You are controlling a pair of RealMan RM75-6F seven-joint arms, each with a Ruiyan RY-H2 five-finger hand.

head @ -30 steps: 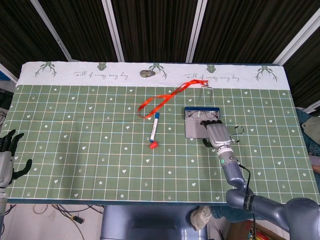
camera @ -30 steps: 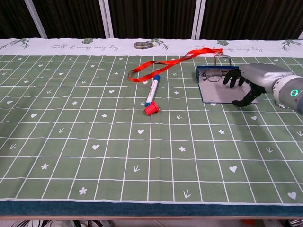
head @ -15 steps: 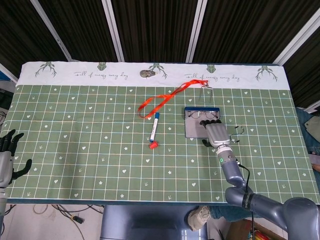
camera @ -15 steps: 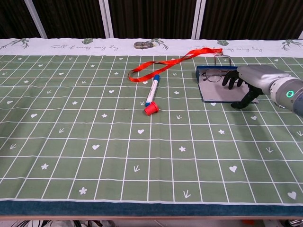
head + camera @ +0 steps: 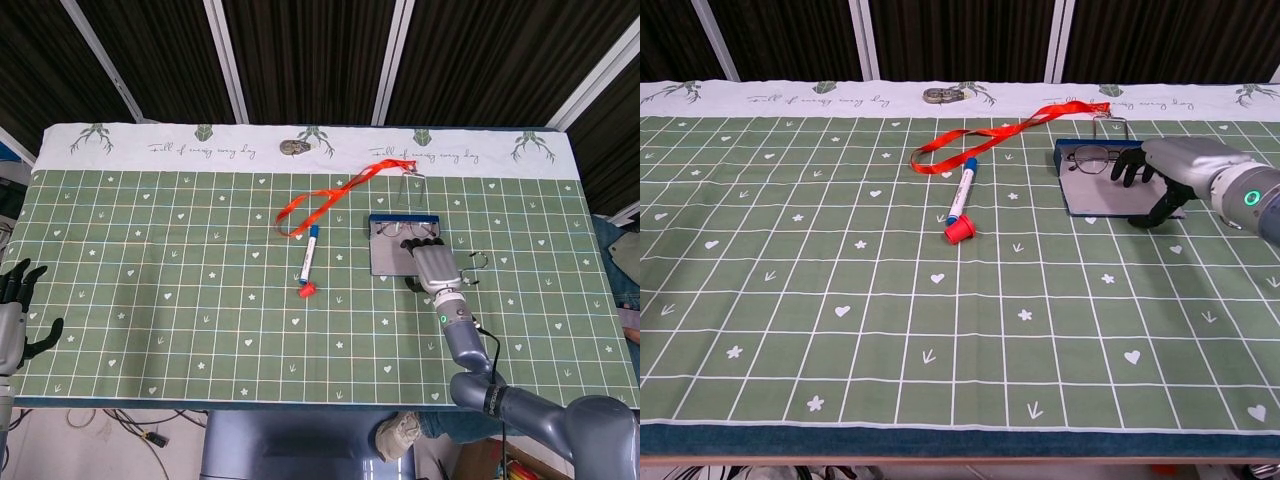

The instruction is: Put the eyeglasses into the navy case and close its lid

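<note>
The left hand (image 5: 18,310) hangs at the near-left edge of the surface (image 5: 840,380), well apart from the case, fingers spread and holding nothing. The right hand (image 5: 1168,175) lies over the right part of the open case (image 5: 1095,195), palm down, its dark fingers (image 5: 1127,165) curled down at the glasses (image 5: 1092,156); whether they pinch the frame or only touch it cannot be told. The glasses sit in the far part of the case, against its navy wall, and the grey lid lies flat toward the near side. Left of the case lies a marker (image 5: 962,192) with a red cap (image 5: 959,233) at its near end. Beyond the marker a red lanyard (image 5: 990,135) runs to a clip just beyond the case. A small ring (image 5: 478,262) lies right of the case. Farthest, left of the case, a metal object (image 5: 940,95) rests on the white border.
</note>
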